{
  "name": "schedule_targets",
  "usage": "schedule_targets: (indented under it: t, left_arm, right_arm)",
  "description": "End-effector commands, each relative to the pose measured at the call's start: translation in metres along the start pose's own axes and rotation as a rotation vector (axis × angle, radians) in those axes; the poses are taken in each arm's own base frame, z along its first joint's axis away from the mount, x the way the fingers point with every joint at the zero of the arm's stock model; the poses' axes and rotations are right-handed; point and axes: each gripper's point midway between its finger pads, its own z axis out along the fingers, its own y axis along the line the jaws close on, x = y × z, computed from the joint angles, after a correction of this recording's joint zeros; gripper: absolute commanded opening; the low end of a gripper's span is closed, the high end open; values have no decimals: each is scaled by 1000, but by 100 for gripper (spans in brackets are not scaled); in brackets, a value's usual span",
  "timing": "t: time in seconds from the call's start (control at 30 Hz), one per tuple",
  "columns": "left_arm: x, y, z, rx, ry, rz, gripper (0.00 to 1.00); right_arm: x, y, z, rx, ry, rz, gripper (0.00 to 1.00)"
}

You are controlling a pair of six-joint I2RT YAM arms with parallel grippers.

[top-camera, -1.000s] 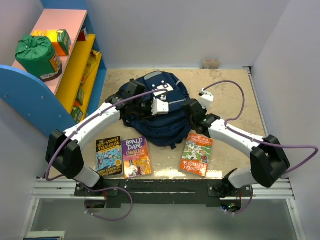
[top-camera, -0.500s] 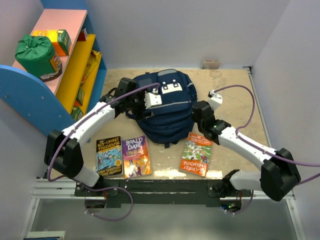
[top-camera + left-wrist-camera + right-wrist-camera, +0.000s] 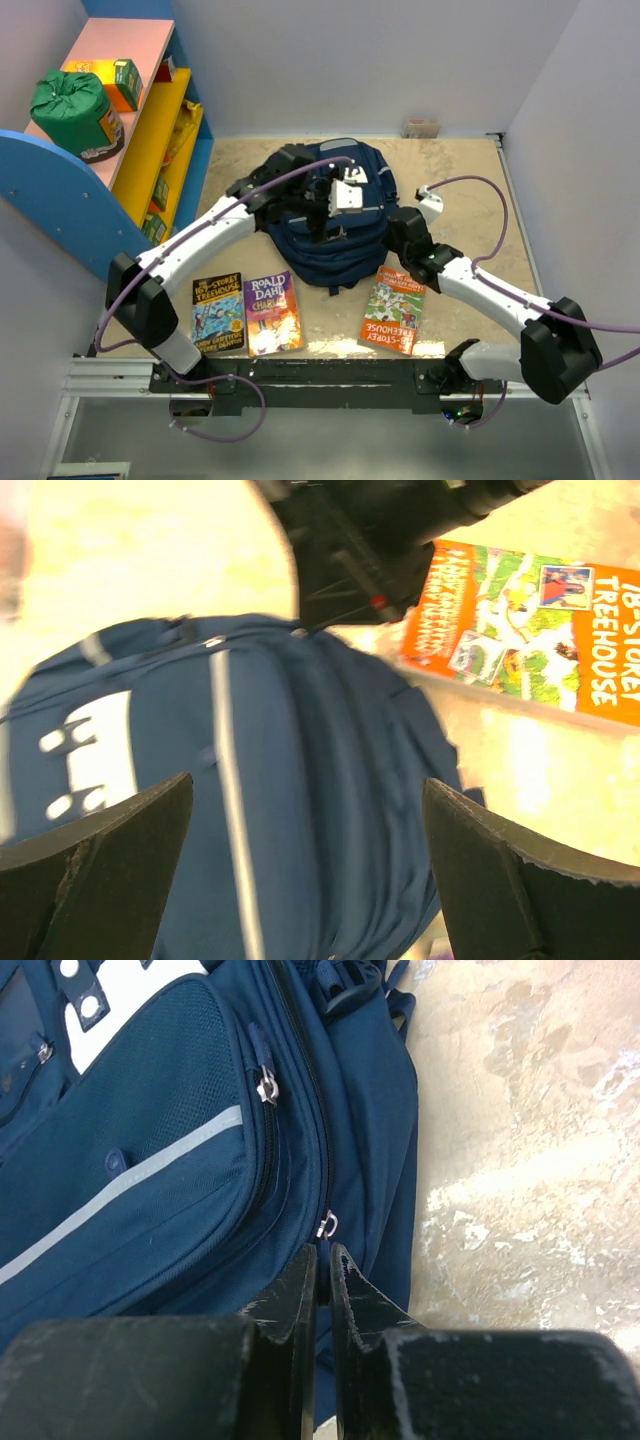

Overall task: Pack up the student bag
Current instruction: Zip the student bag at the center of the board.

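The navy student bag [image 3: 335, 245] lies front up in the middle of the table, with a grey stripe [image 3: 130, 1185] and white patches on its pocket. My left gripper [image 3: 308, 782] hangs open above the bag's front [image 3: 300, 810], wide apart and holding nothing; from above the left gripper [image 3: 328, 215] is over the bag's middle. My right gripper [image 3: 323, 1250] is at the bag's right side, shut on the blue tab of a zipper pull [image 3: 327, 1224]. From above the right gripper [image 3: 390, 224] touches the bag's right edge.
Three books lie along the near edge: a Treehouse book [image 3: 217, 312], a Roald Dahl book [image 3: 272, 313] and an orange Treehouse book [image 3: 394, 308]. A coloured shelf [image 3: 150, 120] at the left holds a green sack [image 3: 75, 108]. Walls close in on both sides.
The left gripper has opened and moved right over the bag's middle. The bag has shifted slightly to the right. The right gripper has stayed shut at the bag's side.
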Motion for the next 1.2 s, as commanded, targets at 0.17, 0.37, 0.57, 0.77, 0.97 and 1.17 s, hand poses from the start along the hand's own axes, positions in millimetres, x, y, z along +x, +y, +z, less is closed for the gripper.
schedule_targets:
  t: [0.17,0.37,0.57,0.77,0.97,1.17]
  left_arm:
    - [33,18,75,-34,31,-41,100]
    - [41,41,100,-117,50,-104,100]
    - [15,40,104,-57,-21,-124,94]
    - [8,31,105,-3,-33,-106,90]
    - [32,16,124,36,68,-90,74]
    - [42,27,125,-46,99,-57,77]
  right_arm:
    - [-13,16,-21,-106,-16,87,0]
    - [-10,15,-22,-115,-3,81,0]
    - [-5,12,-22,-116,6,74,0]
    - [-3,13,-21,-120,13,75,0]
    - [-2,12,-22,-119,13,73,0]
    - [-2,12,-22,-122,13,81,0]
